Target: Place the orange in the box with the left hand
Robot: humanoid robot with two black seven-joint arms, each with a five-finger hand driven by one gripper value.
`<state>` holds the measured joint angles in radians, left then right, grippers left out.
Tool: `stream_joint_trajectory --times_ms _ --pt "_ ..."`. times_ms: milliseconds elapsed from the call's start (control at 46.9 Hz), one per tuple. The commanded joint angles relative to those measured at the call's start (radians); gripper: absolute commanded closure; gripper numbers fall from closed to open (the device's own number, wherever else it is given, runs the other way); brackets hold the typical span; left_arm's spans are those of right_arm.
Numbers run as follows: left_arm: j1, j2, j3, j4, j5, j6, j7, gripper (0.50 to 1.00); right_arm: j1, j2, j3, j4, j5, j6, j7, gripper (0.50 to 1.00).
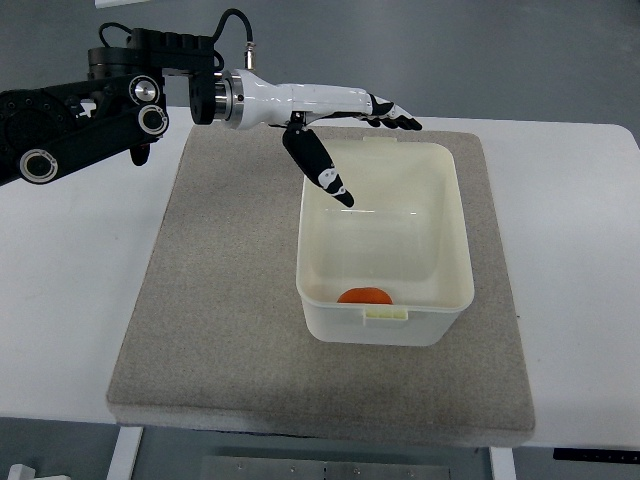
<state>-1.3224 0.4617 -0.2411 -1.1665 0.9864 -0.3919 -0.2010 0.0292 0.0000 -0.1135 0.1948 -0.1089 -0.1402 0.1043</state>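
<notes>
White table point(580, 250): pale top filling most of the view, bearing everything below.
Grey mat point(220, 330): felt-like rectangle lying flat on the table, under the box.
Left arm point(90, 115): black jointed links entering from the left edge, ending in a white forearm.
Box point(455, 215): cream plastic tub, no lid on it, standing on the mat's right half.
Left hand point(335, 125): above the box's far-left corner; fingers stretched straight, thumb angled down over the rim, nothing held.
Orange point(364, 295): inside the box, against the near wall, partly hidden by the rim.
</notes>
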Motion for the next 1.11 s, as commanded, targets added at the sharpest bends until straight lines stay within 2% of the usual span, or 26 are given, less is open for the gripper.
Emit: stream_joint_trajectory --times_ms 0,107,277,491,683,896,1088 --pt "0.015 0.018 -0.006 0.031 -0.083 0.001 0.0 0.51 0.0 0.0 0.0 0.0 0.0 0.001 0.0 0.556" --pt "0.02 0.043 -0.009 0.083 -0.193 0.001 0.0 0.51 0.0 0.0 0.0 0.0 0.0 0.001 0.0 0.556" --pt "0.032 0.06 -0.009 0.229 -0.458 -0.001 -0.001 0.508 0.0 0.0 0.0 0.0 0.0 0.001 0.0 0.556" --pt "0.121 0.06 -0.032 0.349 -0.799 -0.015 -0.008 0.508 0.0 0.0 0.0 0.0 0.0 0.001 0.0 0.556" --pt "0.239 0.057 -0.131 0.415 -0.847 -0.03 -0.005 0.508 0.0 0.0 0.0 0.0 0.0 0.001 0.0 0.556" --pt "0.422 0.051 -0.309 0.446 -0.905 -0.116 0.006 0.506 0.0 0.0 0.0 0.0 0.0 0.001 0.0 0.556" --pt "0.456 0.051 -0.317 0.458 -0.968 -0.133 0.068 0.506 0.0 0.0 0.0 0.0 0.0 0.001 0.0 0.556"
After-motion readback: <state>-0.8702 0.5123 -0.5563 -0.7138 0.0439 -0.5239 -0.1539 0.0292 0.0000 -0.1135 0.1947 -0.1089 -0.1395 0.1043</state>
